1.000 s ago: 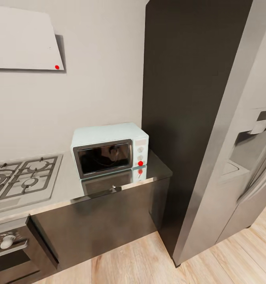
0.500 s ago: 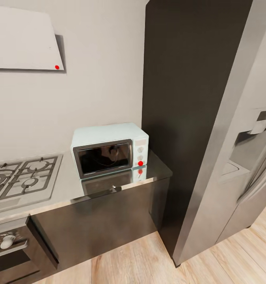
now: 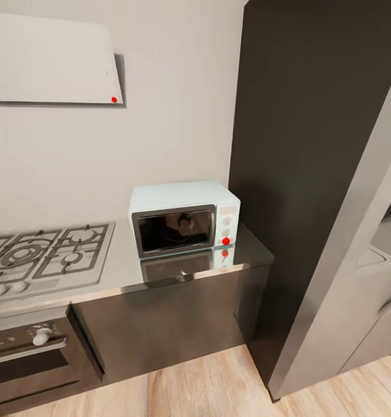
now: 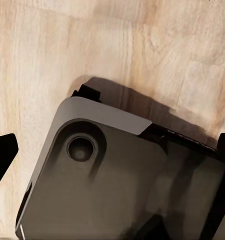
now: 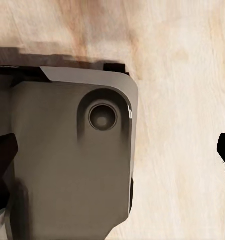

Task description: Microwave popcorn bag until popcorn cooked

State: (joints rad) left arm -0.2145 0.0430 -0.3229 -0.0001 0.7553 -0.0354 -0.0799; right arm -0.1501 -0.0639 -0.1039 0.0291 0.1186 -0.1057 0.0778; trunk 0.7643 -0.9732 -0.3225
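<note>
Where glossy countertop [image 3: 120, 272] ends, boxy microwave [image 3: 185, 223] sits.

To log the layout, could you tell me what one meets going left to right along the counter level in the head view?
Hob → microwave → fridge.

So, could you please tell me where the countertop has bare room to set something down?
The countertop is bare between the stove and the microwave, with a narrow strip along its front edge. Right of the microwave, a thin strip remains against the dark side of the fridge.
</note>
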